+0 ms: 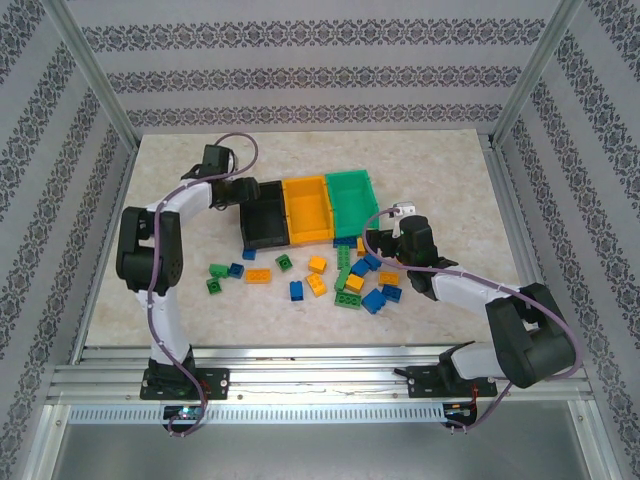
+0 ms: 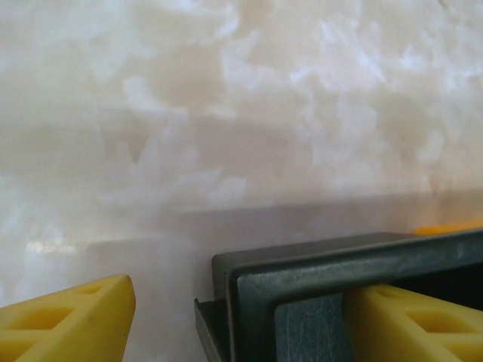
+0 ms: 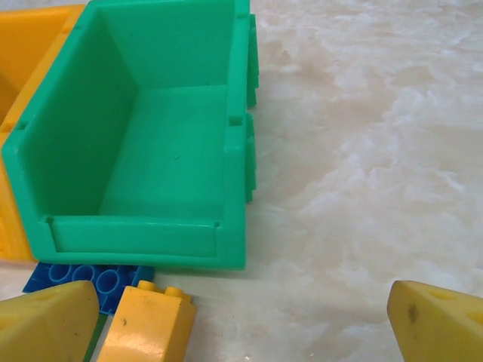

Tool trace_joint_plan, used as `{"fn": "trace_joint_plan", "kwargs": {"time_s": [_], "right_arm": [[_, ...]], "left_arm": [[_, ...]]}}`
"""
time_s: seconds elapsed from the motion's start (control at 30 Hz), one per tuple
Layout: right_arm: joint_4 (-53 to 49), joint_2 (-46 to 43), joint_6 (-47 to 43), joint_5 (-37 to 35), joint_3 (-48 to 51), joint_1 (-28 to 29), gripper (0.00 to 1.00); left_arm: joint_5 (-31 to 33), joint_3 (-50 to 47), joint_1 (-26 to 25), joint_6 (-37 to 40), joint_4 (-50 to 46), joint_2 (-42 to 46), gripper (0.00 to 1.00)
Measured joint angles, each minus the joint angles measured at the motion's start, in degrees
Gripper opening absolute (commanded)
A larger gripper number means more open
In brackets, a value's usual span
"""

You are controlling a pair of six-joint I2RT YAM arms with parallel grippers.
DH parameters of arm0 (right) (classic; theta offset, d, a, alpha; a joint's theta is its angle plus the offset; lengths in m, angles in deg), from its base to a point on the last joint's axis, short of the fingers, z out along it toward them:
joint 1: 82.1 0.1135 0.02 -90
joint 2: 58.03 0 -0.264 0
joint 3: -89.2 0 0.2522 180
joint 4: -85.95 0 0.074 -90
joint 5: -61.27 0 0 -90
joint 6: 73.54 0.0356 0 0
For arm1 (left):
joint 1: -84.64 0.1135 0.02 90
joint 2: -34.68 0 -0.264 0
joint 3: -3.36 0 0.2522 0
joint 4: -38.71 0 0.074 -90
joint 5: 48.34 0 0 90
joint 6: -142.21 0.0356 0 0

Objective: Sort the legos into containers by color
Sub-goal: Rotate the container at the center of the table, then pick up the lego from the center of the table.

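Observation:
Three joined containers stand mid-table: a black bin (image 1: 266,242), an orange bin (image 1: 309,234) and a green bin (image 1: 351,185). Both the green bin (image 3: 45,151) and the orange bin look empty. Blue, green and orange legos (image 1: 355,278) lie scattered in front of them. My left gripper (image 1: 238,190) straddles the black bin's left wall (image 2: 302,271), open, one finger (image 2: 411,324) inside and the other finger (image 2: 68,317) standing off outside. My right gripper (image 1: 380,238) hovers open at the green bin's front right corner. Beside its left finger (image 3: 49,324) are an orange brick (image 3: 147,328) and a blue brick (image 3: 79,277).
Metal frame posts (image 1: 95,85) and patterned walls enclose the table. Loose bricks reach left to a green brick (image 1: 216,272) and a blue brick (image 1: 236,269). Bare marbled tabletop (image 3: 362,151) lies right of the green bin.

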Motion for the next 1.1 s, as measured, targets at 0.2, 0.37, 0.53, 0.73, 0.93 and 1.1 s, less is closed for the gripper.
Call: {"fn": "trace_joint_plan", "kwargs": {"time_s": [0.2,0.37,0.53,0.73,0.93,1.1], "right_arm": [[1.5,-2.5,0.3,-2.6,0.4,-0.5,0.98],[1.6,-2.3,0.5,-2.5,0.4,-0.9,0.98],[1.3,-0.7,0.7,-1.8,0.3,-1.0,0.98],[0.1,0.2,0.8,0.6,-0.4,-1.6,0.98],[-3.3,-0.3,6.0,5.7,-1.0,-6.4,0.98],[-13.8,-2.4,12.6,11.0,-4.1,-8.9,0.98]], "left_arm": [[-1.5,10.7,0.0,0.6,-2.6,-6.7,0.73],[-2.7,11.9,0.0,0.8,-2.9,-6.8,0.78],[-2.9,7.7,-0.1,1.0,-1.8,-2.4,0.91],[0.3,-7.0,-0.1,1.0,3.8,12.0,0.99],[4.1,-19.7,3.0,-0.3,9.9,21.2,0.99],[6.3,-29.0,4.7,-0.9,14.6,25.2,0.99]]}}
